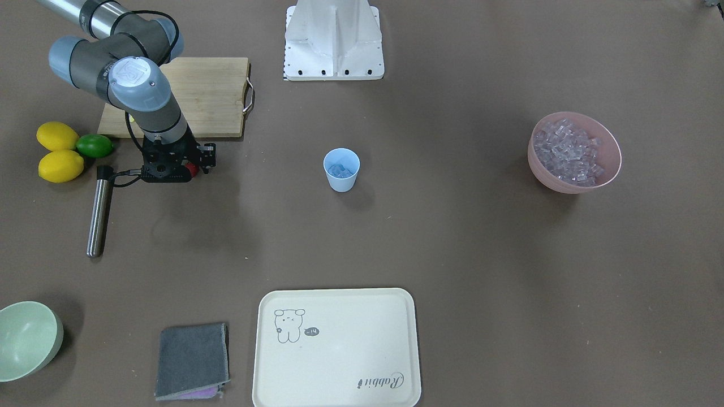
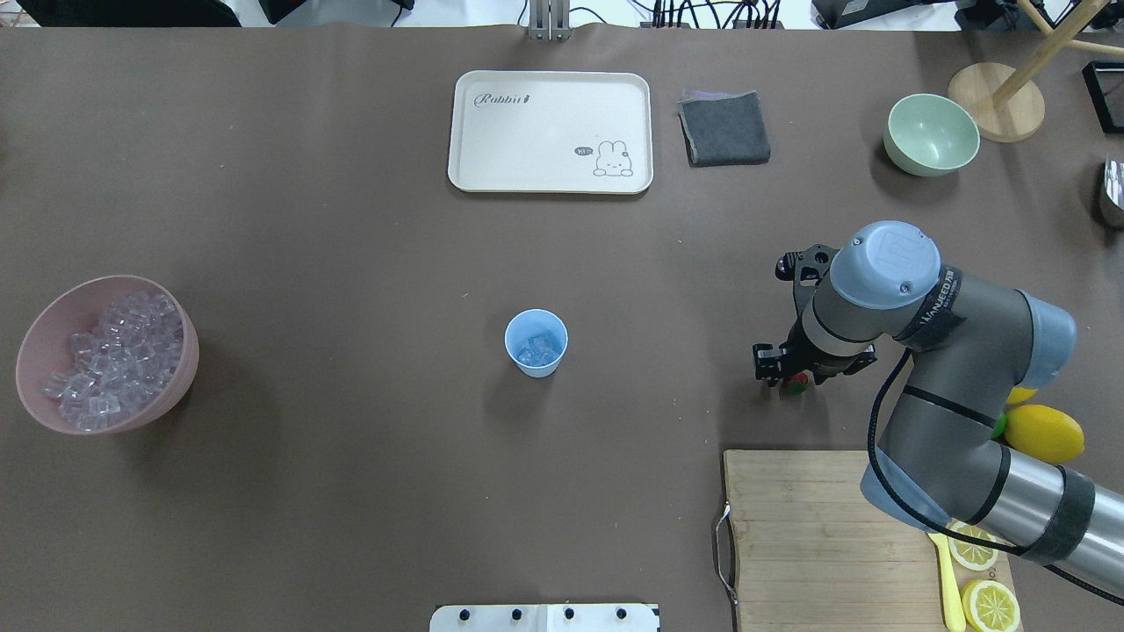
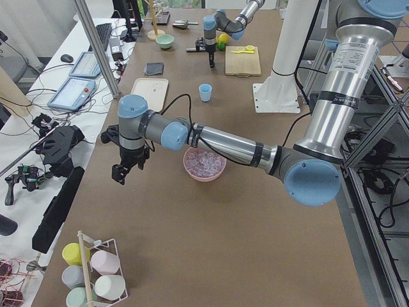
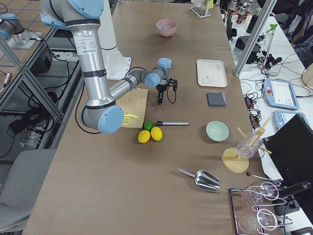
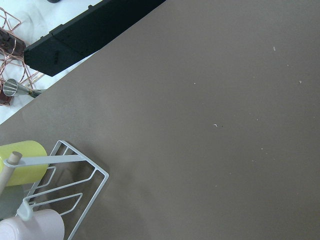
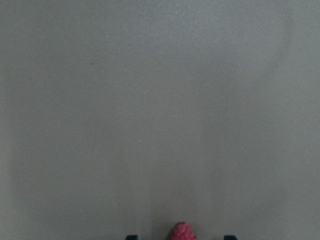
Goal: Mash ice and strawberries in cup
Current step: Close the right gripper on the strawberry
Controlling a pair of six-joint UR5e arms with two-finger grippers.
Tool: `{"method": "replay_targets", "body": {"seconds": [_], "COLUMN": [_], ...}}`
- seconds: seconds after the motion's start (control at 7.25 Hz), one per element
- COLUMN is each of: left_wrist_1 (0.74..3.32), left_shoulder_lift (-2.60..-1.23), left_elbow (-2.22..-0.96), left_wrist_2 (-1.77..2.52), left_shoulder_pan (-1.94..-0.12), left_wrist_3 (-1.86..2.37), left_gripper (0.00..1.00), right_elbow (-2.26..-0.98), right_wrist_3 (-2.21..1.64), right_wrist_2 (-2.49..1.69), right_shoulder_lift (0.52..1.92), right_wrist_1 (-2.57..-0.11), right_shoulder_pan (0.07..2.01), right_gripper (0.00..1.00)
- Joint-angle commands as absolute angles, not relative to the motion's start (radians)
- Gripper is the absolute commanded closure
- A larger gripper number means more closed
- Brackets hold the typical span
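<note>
At the right gripper (image 2: 795,379): it's right over the strawberry (image 2: 797,383), red tip poking up between the finger ends in the wrist view. Not clamped on it yet, the jaws are still open and closing.
Strawberry spot: on or just above the table (image 2: 351,483), just beyond the far edge of the cutting board (image 2: 817,535), well right of the cup (image 2: 536,342).
Cup: middle of the table, upright, some ice (image 2: 537,350) already in the bottom.
Tip for this step: I'd lift straight up first, carry left, centre over the rim, then drop low so the berry doesn't bounce off the cubes.
Watch out: the cup's light and tapered, a finger nudge could tip it.
Left gripper (image 3: 123,171): parked way off the left end, past the pink bowl (image 2: 107,354) of ice; it's open.
Muddler (image 1: 99,210): lying by the lemons (image 1: 57,151), needed after.
</note>
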State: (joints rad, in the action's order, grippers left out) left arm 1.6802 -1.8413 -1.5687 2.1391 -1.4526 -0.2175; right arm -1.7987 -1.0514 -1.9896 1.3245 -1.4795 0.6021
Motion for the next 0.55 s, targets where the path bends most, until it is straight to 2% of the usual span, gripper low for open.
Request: {"method": "replay_targets", "body": {"seconds": [0.0,0.28,0.41], "left_wrist_1": [1.681,1.681,1.680], "left_shoulder_lift": [-1.836,-1.838,-1.841], "left_elbow": [-1.563,-1.562,-1.562], "left_wrist_2": [2.138,2.138,2.138], "left_shoulder_pan": [-1.451,-1.451,-1.451], "left_wrist_3": [-0.216,-0.216,-0.215], "left_gripper": [0.02,0.02,0.02], "right_elbow": [-1.799,-1.813,-1.816], "right_wrist_3": [-1.048,-1.048,-1.049], "right_wrist_2": [-1.990,-1.990,-1.991], "right_shoulder_lift": [1.322,1.316,1.312], "right_wrist_1": [-1.480,-1.479,-1.480], "right_shoulder_pan": [0.601,0.603,0.617], "right_gripper": [0.48,1.00,1.00]}}
